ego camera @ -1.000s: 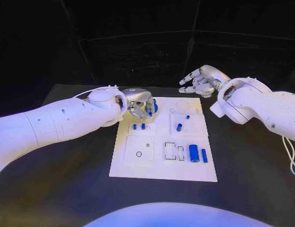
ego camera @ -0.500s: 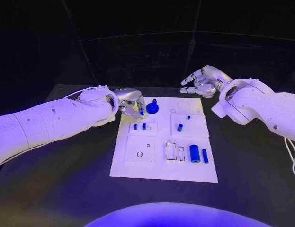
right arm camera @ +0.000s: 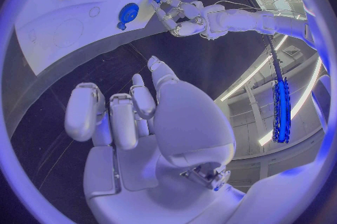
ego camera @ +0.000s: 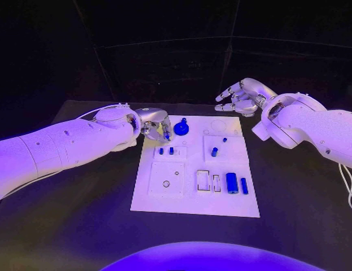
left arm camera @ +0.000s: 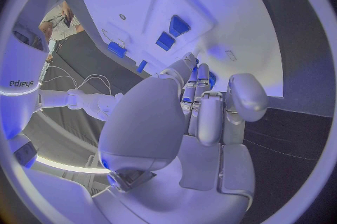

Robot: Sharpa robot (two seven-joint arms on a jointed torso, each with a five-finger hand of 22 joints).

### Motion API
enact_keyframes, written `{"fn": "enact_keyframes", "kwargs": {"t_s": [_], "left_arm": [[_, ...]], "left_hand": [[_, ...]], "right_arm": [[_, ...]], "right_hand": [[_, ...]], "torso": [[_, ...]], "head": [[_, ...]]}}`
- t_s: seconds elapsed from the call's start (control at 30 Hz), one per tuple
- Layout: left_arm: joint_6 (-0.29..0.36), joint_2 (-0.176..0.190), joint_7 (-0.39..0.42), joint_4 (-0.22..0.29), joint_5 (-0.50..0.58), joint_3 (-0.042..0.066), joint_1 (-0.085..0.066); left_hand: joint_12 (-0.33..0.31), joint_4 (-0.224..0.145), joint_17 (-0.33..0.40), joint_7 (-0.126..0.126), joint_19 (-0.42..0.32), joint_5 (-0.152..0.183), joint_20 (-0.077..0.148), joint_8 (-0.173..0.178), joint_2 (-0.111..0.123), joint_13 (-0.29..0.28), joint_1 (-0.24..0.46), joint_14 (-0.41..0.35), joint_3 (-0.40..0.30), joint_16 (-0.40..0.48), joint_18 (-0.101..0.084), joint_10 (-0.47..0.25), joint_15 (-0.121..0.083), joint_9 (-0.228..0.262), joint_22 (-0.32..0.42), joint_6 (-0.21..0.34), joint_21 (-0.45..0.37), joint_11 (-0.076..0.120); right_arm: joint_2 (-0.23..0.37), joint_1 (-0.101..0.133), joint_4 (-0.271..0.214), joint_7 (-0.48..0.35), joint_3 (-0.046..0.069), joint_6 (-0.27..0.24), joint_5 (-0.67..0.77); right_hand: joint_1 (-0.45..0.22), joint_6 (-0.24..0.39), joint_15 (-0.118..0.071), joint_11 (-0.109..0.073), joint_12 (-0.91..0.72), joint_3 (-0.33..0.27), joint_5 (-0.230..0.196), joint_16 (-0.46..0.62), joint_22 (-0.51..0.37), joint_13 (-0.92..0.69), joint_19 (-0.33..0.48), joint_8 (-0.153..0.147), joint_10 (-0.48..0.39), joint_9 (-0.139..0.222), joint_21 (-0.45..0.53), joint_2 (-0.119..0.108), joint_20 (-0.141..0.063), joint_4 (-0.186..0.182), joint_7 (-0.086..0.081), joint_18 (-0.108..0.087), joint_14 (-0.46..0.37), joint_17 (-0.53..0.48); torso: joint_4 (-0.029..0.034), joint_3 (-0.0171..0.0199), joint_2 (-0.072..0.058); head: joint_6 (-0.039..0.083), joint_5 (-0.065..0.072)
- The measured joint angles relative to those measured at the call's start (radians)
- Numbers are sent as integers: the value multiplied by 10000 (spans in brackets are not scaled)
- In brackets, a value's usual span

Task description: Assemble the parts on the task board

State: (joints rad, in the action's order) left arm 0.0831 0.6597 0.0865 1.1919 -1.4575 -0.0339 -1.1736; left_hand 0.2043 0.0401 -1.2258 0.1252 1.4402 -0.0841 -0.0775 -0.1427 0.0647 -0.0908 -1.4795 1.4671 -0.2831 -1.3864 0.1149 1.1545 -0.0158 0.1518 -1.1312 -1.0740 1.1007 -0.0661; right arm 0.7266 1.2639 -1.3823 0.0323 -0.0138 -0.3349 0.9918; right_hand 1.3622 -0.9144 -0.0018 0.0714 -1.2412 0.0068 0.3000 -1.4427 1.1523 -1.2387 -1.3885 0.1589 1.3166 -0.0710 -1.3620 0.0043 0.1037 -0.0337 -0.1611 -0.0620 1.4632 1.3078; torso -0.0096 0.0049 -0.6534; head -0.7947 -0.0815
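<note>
Head view shows your left robot hand [ego camera: 155,125] closed, a small blue piece at its fingertips, just beside the round blue part [ego camera: 181,129] it looks placed to reach. Your right robot hand [ego camera: 239,97] hangs spread and empty beyond the task board's [ego camera: 194,204] far right corner, likely for clearance.

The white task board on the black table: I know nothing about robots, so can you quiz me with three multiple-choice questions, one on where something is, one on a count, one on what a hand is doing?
1. Where does the round blue disc lie?
A. On the black table, off the board
B. On the white task board's far left part, beside the left hand
C. At the board's near edge

2. How many blue cylinders lie side by side on the board's near right part?
A. Two
B. Four
C. None

3. What is the silver right hand doing?
A. Gripping a part
B. Pressing on the board
C. Holding nothing, fingers apart

Answers: B, the disc sits by the left hand's fingers; A, one thick and one thin; C, its fingers are spread and bare.
</note>
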Motion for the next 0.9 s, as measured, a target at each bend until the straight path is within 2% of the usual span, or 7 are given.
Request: {"fn": "enact_keyframes", "kwargs": {"t_s": [0.43,0.9], "left_arm": [[-85,-182,-31,-198,17,1,56],[-83,-290,-61,-320,27,3,67]], "left_hand": [[-38,0,36,-1,0,-2,0,34,36,-1,36,0,0,0,3,0,0,-8,1,1,0,0],[-38,-1,46,-2,-1,31,0,36,36,-1,36,0,-56,0,7,0,0,-17,3,2,-1,0]], "right_arm": [[-20,-1,0,-2,0,4,0],[-35,-2,9,-6,0,5,0]], "right_hand": [[0,0,0,0,0,0,0,0,0,0,0,0,0,0,0,0,0,0,0,0,0,-1],[0,0,0,0,0,0,0,0,0,0,0,0,0,0,0,0,0,0,0,0,0,-2]], "torso": [[2,-1,0],[6,-1,-5]], "head": [[20,-2],[-24,51]]}}
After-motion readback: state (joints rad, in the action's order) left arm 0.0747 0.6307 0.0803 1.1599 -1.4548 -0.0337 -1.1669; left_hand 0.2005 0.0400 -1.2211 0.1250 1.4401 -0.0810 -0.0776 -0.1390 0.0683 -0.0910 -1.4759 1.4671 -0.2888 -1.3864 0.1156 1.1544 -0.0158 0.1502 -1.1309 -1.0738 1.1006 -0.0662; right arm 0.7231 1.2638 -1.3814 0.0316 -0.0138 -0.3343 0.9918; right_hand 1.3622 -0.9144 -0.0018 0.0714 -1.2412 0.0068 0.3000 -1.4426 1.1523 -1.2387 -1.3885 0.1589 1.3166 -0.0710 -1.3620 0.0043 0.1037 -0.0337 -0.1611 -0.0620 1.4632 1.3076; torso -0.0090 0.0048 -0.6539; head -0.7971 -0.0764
